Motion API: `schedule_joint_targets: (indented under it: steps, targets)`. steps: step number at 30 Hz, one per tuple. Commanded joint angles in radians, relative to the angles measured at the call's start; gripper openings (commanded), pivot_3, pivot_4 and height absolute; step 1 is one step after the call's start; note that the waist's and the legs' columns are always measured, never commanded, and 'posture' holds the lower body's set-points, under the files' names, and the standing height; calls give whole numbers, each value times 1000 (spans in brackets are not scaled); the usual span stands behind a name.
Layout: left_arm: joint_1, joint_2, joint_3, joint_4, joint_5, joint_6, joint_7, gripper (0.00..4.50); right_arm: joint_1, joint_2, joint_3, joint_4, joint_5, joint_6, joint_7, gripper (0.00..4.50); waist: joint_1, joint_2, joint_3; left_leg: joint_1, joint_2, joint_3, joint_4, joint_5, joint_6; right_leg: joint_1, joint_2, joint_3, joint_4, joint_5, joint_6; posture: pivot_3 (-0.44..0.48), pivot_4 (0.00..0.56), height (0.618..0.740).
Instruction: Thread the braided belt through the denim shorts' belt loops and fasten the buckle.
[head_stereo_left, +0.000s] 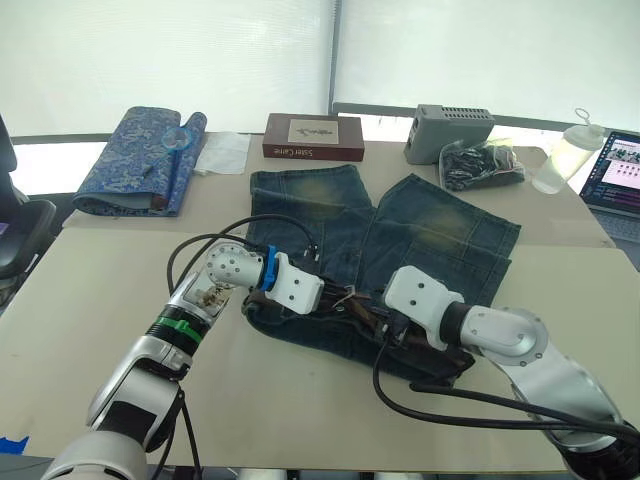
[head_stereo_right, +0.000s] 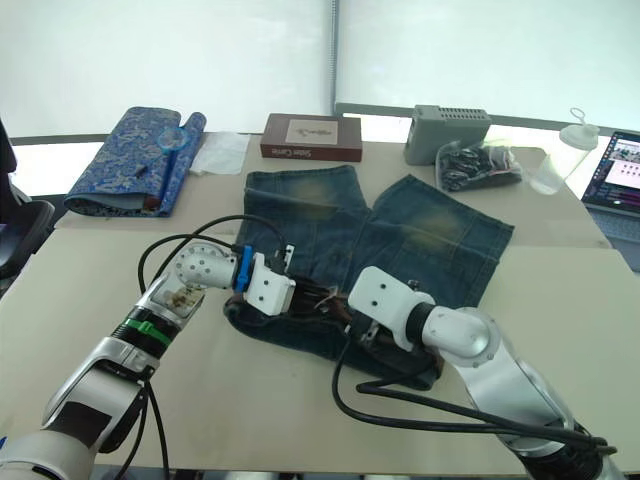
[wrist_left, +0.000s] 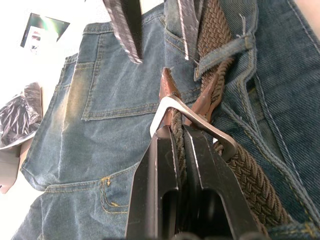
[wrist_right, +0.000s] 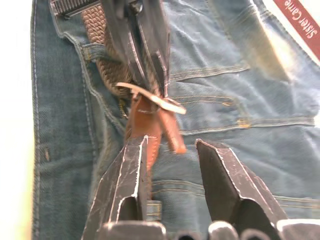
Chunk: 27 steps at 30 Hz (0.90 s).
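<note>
One pair of denim shorts (head_stereo_left: 400, 240) lies on the table with one braided belt (wrist_left: 250, 170) and its one buckle (wrist_left: 192, 117), two grippers, one belt loop (wrist_left: 222, 50) in the left wrist view, one brown box (head_stereo_left: 313, 136), one grey box (head_stereo_left: 450, 128) and one laptop (head_stereo_left: 618, 170).

The denim shorts (head_stereo_left: 400, 250) are spread flat on the table (head_stereo_left: 120, 290), waistband toward the robot. The left gripper (head_stereo_left: 340, 300) and right gripper (head_stereo_left: 385, 322) are brought together over the waistband, facing each other, with a short stretch of the braided belt (head_stereo_left: 362, 310) seen between them. The right gripper's fingers are parted; the left gripper's are closed on the belt. A blue patterned fabric roll (head_stereo_left: 135, 160) and a brown box (head_stereo_left: 313, 136) are laid well beyond the left gripper.
</note>
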Motion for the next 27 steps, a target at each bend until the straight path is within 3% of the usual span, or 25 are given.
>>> schedule_joint_targets:
  steps: [1,8,11,14,16,20,23,27]
  targets:
    - [-3,-9,11,-46,-5,8,18,0,-35,-25,38,30,-47,-62,1,1764,0,0,0,0,0,0,0,0,0,0,0,0,0,0,0,0,150,740]
    - [5,-8,13,-69,-10,26,19,0,-83,-10,107,93,-93,-107,9,1764,0,0,0,0,0,0,0,0,0,0,0,0,0,0,0,0,150,740]
    - [10,-9,12,-79,-14,36,17,0,-96,5,115,108,-101,-113,8,1054,0,0,0,0,0,1,0,0,0,0,0,0,0,0,0,0,150,740]
    - [17,-9,11,-92,-19,51,15,0,-91,3,117,103,-103,-113,17,20,0,0,0,0,0,1,0,0,0,0,0,0,0,0,0,0,150,740]
    - [26,-9,16,-109,-55,112,-12,0,-78,-7,115,91,-103,-112,24,20,0,0,0,0,0,1,0,0,0,0,0,0,0,0,0,0,150,740]
    - [54,-10,78,-213,-189,366,-27,1226,-38,-44,75,44,-97,-89,37,0,0,0,0,0,0,1,0,0,-1,0,0,0,0,0,0,0,150,740]
    - [109,46,118,-329,-273,585,-53,2479,34,-96,4,-27,-90,-54,42,0,0,0,0,0,0,0,0,1,-1,0,0,0,0,0,1,0,150,740]
    - [221,121,161,-472,-325,769,-31,2479,170,-176,-120,-136,-86,6,53,0,-1,0,0,1,0,0,0,4,-6,1,0,1,0,-1,2,0,150,740]
